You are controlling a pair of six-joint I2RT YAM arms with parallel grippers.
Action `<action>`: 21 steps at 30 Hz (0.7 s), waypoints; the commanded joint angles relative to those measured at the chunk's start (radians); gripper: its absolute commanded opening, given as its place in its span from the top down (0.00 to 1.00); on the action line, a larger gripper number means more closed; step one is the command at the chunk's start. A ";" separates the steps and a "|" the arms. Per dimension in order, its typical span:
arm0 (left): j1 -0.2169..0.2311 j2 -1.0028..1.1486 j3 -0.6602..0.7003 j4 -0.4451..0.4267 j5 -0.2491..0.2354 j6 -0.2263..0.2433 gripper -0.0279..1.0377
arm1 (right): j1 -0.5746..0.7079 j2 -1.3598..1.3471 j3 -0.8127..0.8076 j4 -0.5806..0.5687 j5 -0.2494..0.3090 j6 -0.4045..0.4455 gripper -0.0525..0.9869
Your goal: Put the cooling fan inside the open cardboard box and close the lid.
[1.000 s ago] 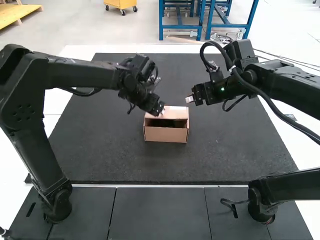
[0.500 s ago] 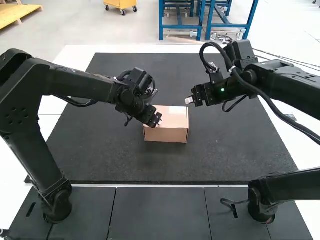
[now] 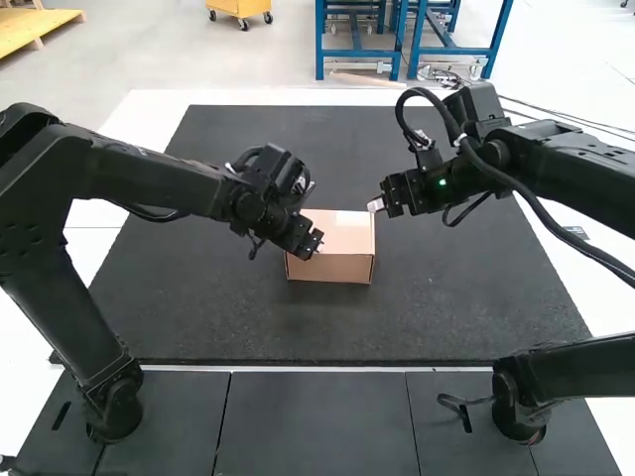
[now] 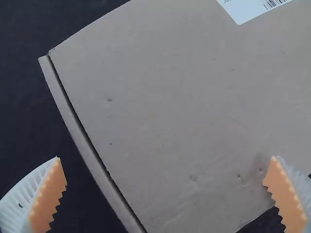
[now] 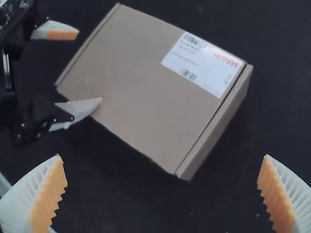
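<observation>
At the near left corner of the box, the left gripper had its fingers spread wide, holding nothing, one finger over the edge of the lid. The box sat on the mat, lid down flat, the fan presumably inside. Light, stiff cardboard would likely dent if pinched; pressing flat on the lid seemed safer. Just beyond the box's far right corner, the right gripper hovered wide open and empty.

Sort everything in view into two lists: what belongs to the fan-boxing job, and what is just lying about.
Job: cardboard box, lid down; left gripper, open at the box's corner; right gripper, open, near the box.
Just there: black mat under the box; white tabletop around the mat.
</observation>
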State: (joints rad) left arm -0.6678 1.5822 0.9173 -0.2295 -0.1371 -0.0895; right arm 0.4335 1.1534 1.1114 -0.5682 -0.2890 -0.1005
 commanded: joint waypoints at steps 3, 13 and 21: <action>0.024 -0.090 0.069 -0.025 -0.035 0.082 0.06 | -0.012 -0.021 -0.001 -0.002 -0.013 0.007 0.08; 0.128 -0.318 0.112 -0.082 -0.035 0.082 0.07 | -0.006 -0.038 0.004 -0.055 -0.012 -0.002 0.08; 0.174 -0.539 -0.040 -0.010 -0.130 0.059 0.07 | -0.012 -0.106 -0.064 0.025 0.010 0.031 0.08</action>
State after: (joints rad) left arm -0.5095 1.1152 0.9211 -0.2626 -0.2111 -0.0227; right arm 0.4335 1.1000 1.0710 -0.5720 -0.2878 -0.0948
